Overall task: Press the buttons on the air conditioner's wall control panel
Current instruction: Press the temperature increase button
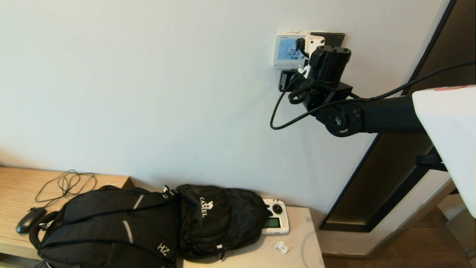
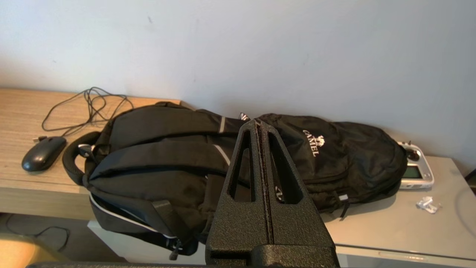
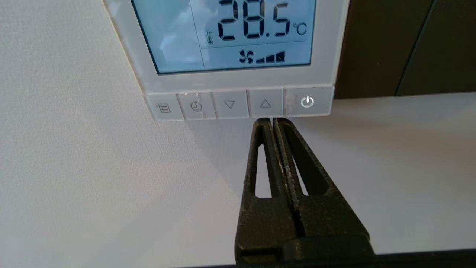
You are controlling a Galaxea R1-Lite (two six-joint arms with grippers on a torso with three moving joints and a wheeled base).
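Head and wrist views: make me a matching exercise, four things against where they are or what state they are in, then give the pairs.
Things:
1. control panel
2. right gripper
3. black backpack
4. computer mouse

Places or states:
A. lying on the wooden top, beside a loose cable
B. fingers closed, tips just below the up-arrow button
C. lit pale blue, reading 28.5 °C
D. lying across the low furniture, hiding part of the handheld controller

Pairs: 1-C, 2-B, 3-D, 4-A
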